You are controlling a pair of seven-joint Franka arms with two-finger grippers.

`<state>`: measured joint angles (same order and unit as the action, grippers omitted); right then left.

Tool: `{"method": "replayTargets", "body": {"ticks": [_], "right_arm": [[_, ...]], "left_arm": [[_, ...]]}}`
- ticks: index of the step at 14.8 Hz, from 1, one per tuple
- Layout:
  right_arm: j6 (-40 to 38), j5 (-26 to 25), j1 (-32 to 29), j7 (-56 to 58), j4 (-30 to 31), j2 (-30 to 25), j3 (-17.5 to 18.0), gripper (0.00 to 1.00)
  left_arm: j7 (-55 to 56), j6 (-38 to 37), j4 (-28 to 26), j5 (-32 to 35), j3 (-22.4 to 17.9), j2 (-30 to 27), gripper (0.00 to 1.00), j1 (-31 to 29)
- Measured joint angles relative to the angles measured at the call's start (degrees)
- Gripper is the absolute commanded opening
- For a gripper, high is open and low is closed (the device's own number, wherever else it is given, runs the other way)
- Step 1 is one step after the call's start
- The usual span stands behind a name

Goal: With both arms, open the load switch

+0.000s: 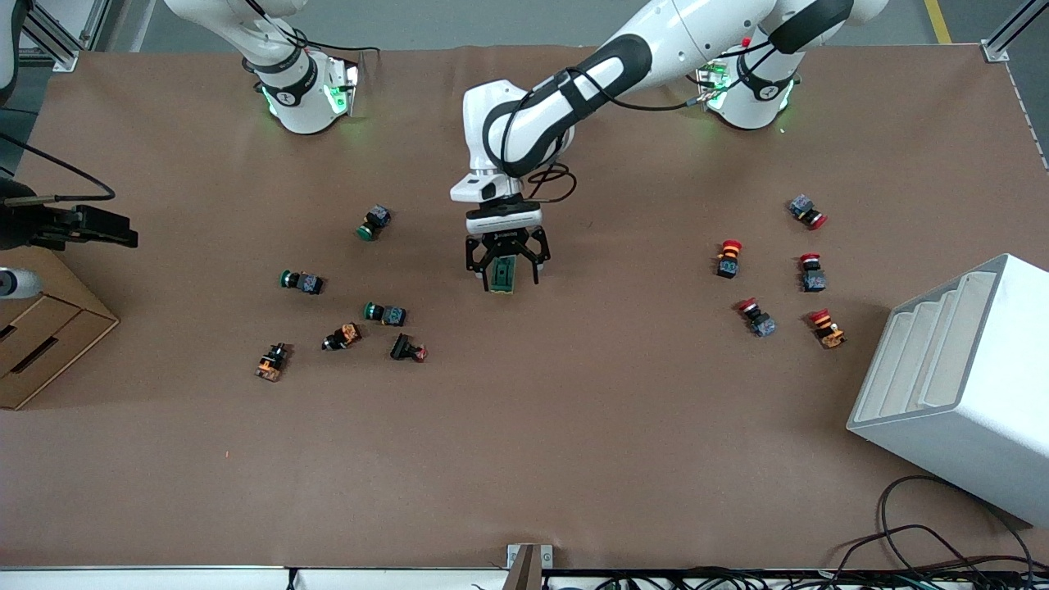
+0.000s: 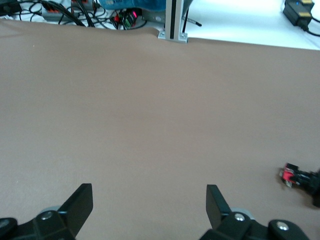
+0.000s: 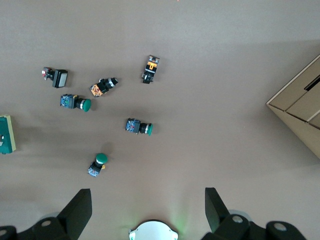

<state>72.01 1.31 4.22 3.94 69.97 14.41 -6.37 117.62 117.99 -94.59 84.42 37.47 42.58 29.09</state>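
In the air near load switch (image 1: 503, 274), left end effector (image 1: 506, 260) open

High front camera faces the bases; right wrist view shares green buttons (image 3: 100, 159).

both arms (image 1: 590, 74) are glossy white with black bands, black cables looped along them, green lights glowing at the bases, and black claw-like grippers (image 1: 506, 260).
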Motion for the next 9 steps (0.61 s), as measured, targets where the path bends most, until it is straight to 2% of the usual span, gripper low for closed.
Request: {"method": "replayTargets", "body": {"ticks": [4,7,9], "right_arm": [[4.20,0.00,-0.03,0.00,10.80,-8.14,0.01,1.00],[7.07,-0.03,-0.08,0.01,18.46,-14.74,-0.02,1.00],[7.19,-0.08,-0.18,0.02,20.63,-18.15,-0.06,1.00]], "left_arm": [[-9.04,-0.10,3.78,-9.51,0.16,-3.51,1.00,-1.30],[-18.33,-0.12,5.95,-18.04,0.16,-6.56,1.00,-5.29],[-25.88,-0.10,7.93,-24.68,0.16,-8.44,1.00,-8.88]]}}
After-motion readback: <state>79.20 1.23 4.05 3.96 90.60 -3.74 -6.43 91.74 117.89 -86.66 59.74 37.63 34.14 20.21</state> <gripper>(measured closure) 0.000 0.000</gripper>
